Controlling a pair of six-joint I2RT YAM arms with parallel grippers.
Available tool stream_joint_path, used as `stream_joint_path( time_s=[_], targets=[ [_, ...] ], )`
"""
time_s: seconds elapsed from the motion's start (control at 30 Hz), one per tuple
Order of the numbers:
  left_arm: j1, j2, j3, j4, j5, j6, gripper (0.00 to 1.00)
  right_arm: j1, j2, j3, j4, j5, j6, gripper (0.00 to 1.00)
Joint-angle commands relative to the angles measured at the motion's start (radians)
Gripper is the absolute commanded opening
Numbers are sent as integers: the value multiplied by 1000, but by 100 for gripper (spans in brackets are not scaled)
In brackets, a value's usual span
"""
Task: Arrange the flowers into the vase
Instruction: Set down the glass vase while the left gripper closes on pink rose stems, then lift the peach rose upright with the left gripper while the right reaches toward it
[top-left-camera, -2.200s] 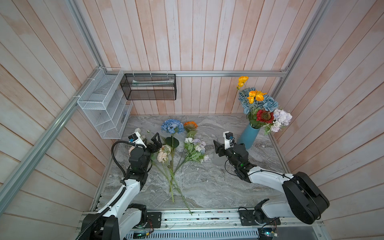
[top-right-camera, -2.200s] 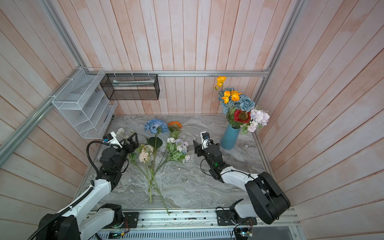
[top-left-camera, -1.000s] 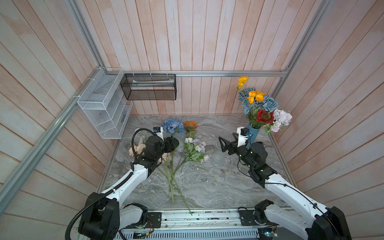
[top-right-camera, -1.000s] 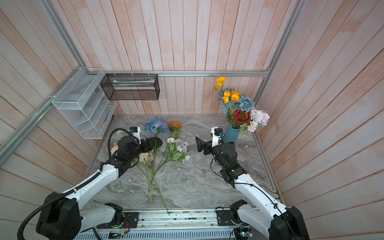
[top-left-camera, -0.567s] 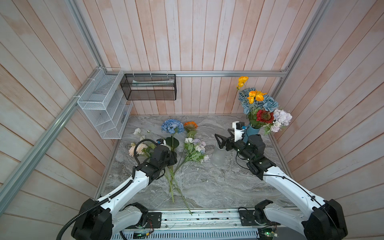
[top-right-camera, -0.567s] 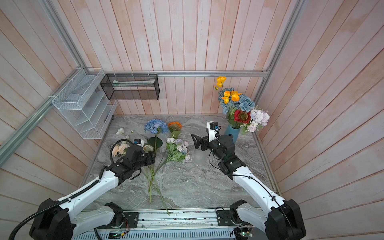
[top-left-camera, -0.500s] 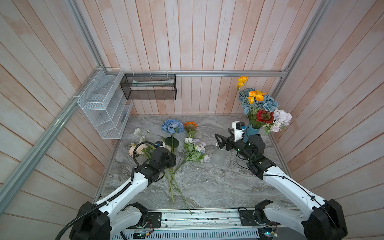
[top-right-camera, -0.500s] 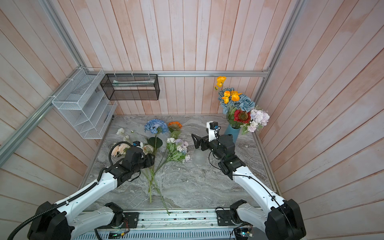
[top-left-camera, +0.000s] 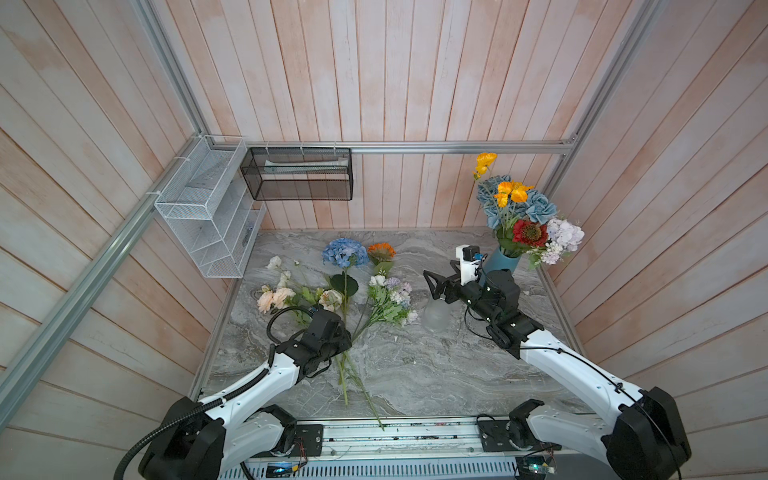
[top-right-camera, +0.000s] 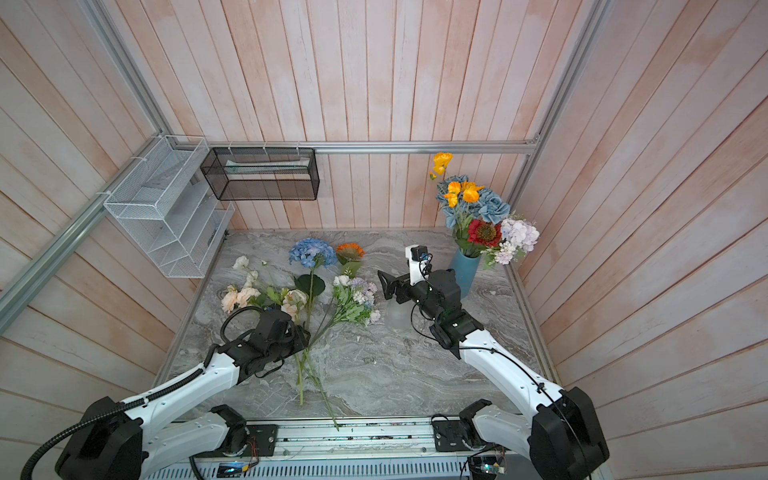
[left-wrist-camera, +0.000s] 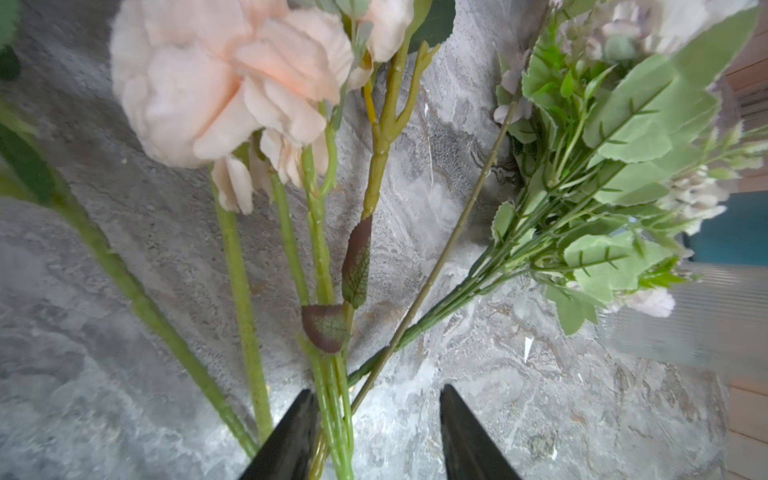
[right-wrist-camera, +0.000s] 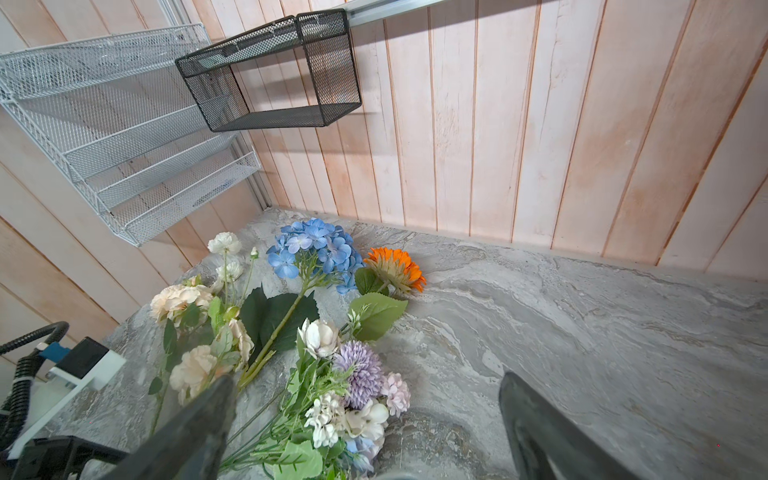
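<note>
Loose flowers lie on the marble: a blue hydrangea (top-left-camera: 345, 252), an orange daisy (top-left-camera: 381, 250), peach blooms (top-left-camera: 272, 297) and a lilac-and-white sprig (top-left-camera: 392, 291). Their stems cross near the front (top-left-camera: 344, 374). My left gripper (top-left-camera: 343, 343) (left-wrist-camera: 378, 392) is low over that crossing, open part way. A bundle of green stems (left-wrist-camera: 332, 399) sits between its fingers, against one of them. The teal vase (top-left-camera: 503, 264) at the back right holds yellow, blue, red and lilac blooms. My right gripper (top-left-camera: 432, 286) (right-wrist-camera: 368, 378) hangs wide open and holds nothing, left of the vase.
A translucent ribbed glass vessel (top-left-camera: 436, 318) stands just below the right gripper. On the walls hang a white wire rack (top-left-camera: 203, 208) and a black mesh basket (top-left-camera: 297, 172). A metal rail (top-left-camera: 395, 432) runs along the front edge.
My left gripper slid from the peach blooms down to the stem crossing and its jaws narrowed. The right gripper rose higher above the table and now holds still.
</note>
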Motion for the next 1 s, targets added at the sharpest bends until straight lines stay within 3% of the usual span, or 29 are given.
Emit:
stream_joint_path(
  time_s=[0.0,0.07,0.53,0.63,0.8,0.97],
  targets=[
    [-4,34,-15,63,-23,-12,45,5,-18,12,4,37,-11,98],
    [-4,50,-17,72,-30,-17,42,6,-19,14,-6,38,-12,98],
    [-3,111,-51,89,-109,-14,44,10,-44,-12,-5,57,-19,98],
    [-4,125,-47,117,-109,-11,39,11,-43,-12,-6,60,-19,98],
    [-4,138,-43,139,-101,-10,22,16,-55,-18,-11,75,-21,98],
    [-3,108,-39,130,-105,-21,15,21,-62,-19,-14,76,-21,98]
  ],
)
